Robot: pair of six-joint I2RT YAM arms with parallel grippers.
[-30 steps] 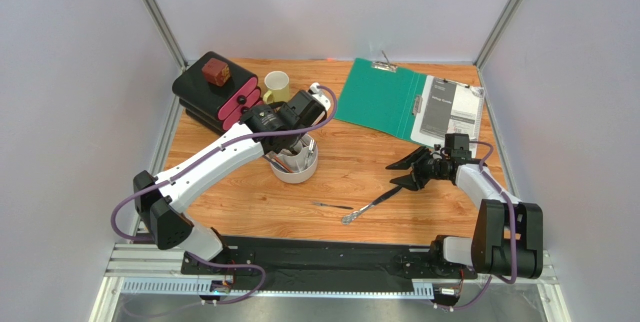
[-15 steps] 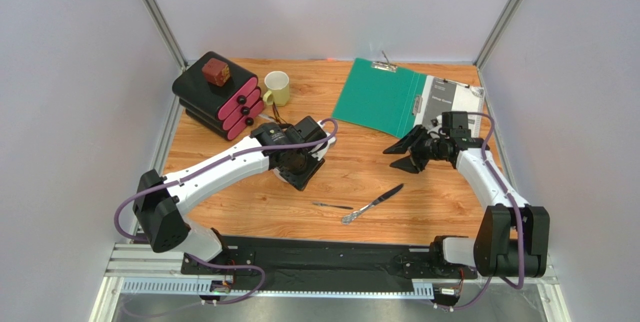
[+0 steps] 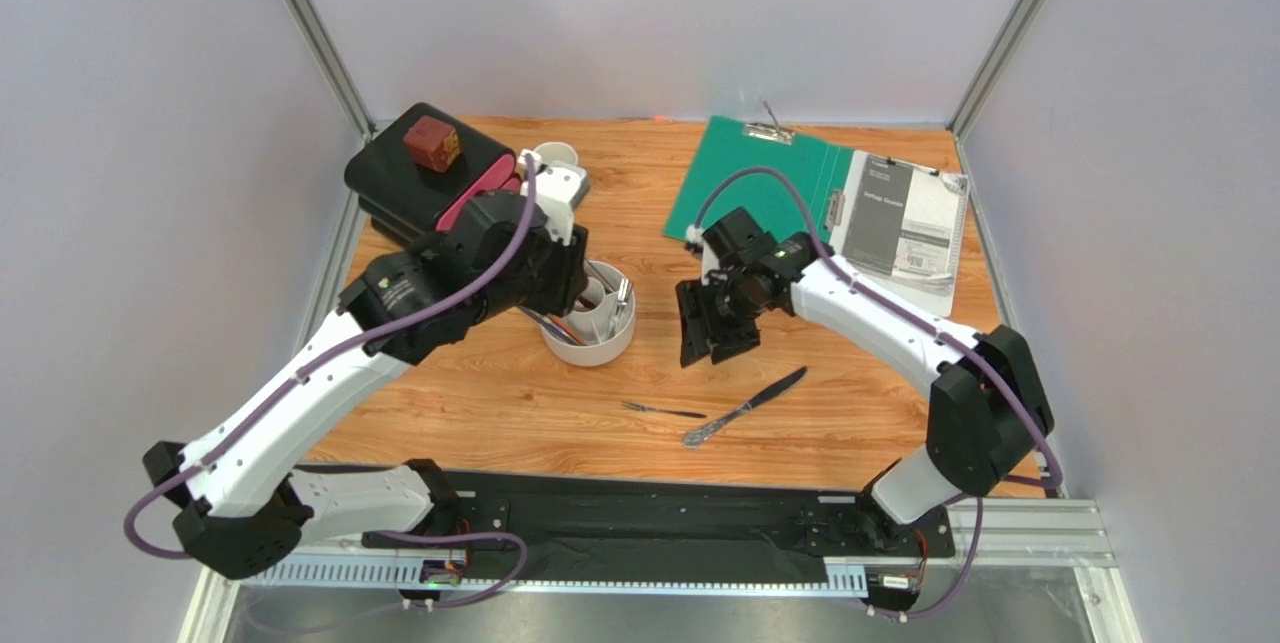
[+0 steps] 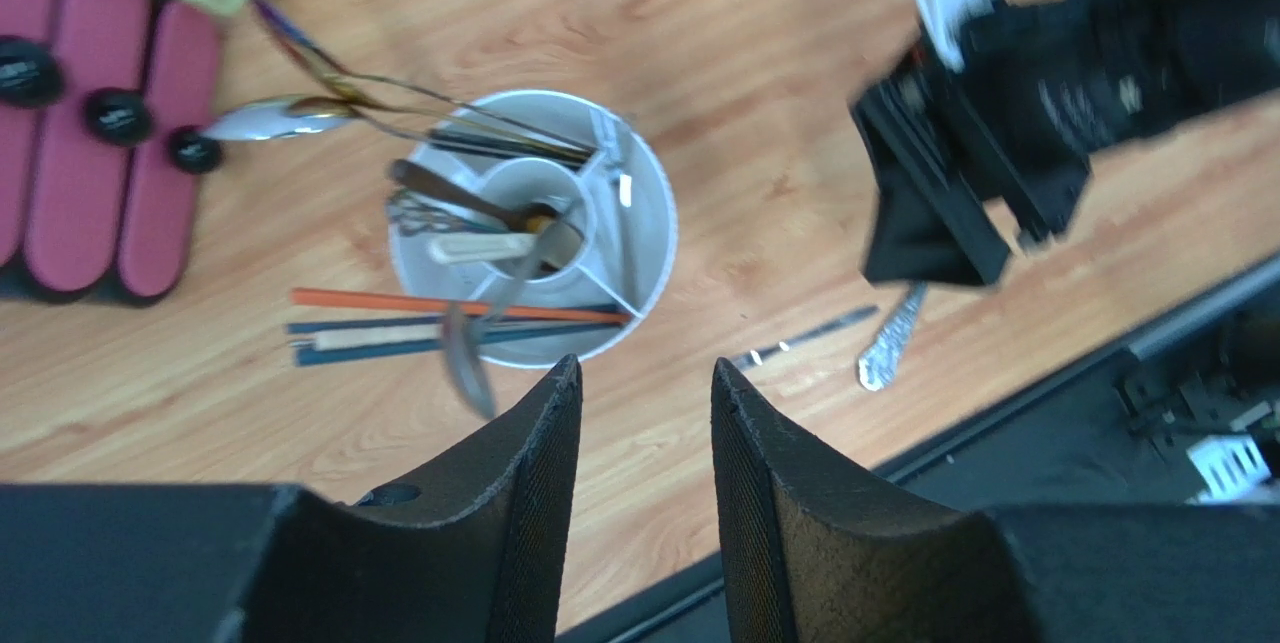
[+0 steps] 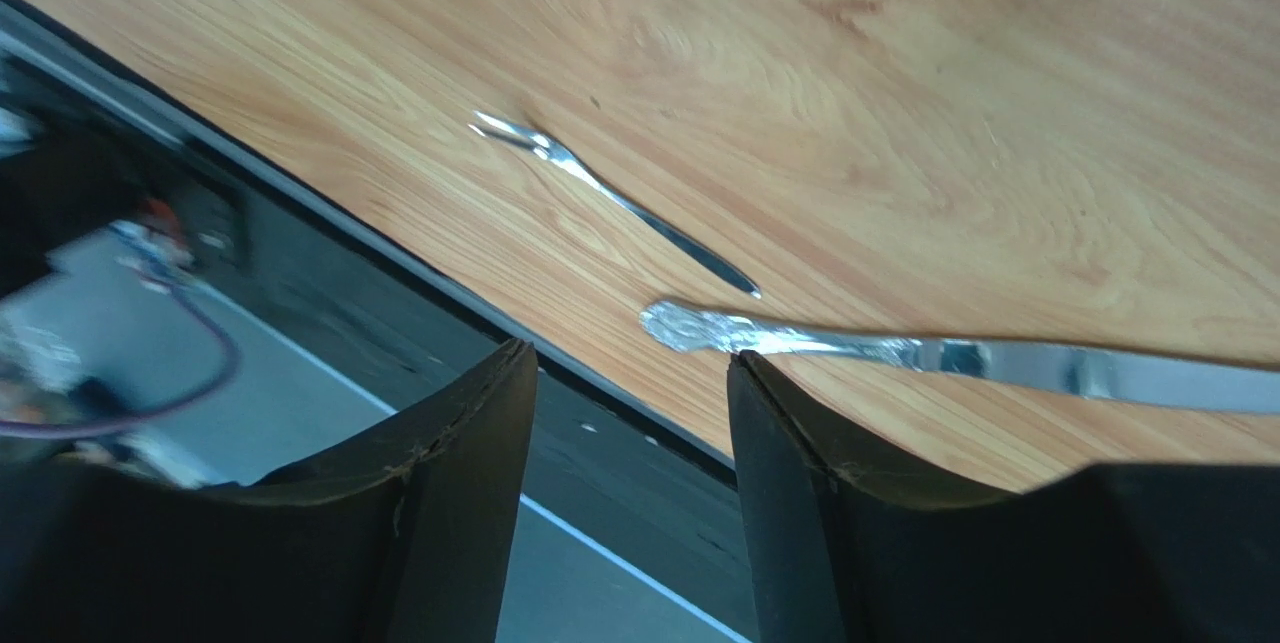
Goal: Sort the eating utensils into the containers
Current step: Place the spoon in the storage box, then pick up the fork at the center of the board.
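Note:
The round white container stands left of the table's middle. Its compartments hold several utensils: spoons, forks and dark and orange chopsticks. A blurred grey spoon hangs over its near rim. My left gripper is open and empty, high above the wood just in front of the container. A silver knife and a small fork lie on the wood. My right gripper hovers just behind them, open and empty. In the right wrist view the fork and knife lie beyond its fingertips.
A black box with pink drawers carries a red-brown cube at the back left. A pale yellow mug peeks out behind my left arm. A green clipboard folder and a booklet lie at the back right. A black strip runs along the near edge.
My left arm has swung back over the container and lifted. My right arm has moved left from the table's right side to above the knife. Both grippers have opened wider.

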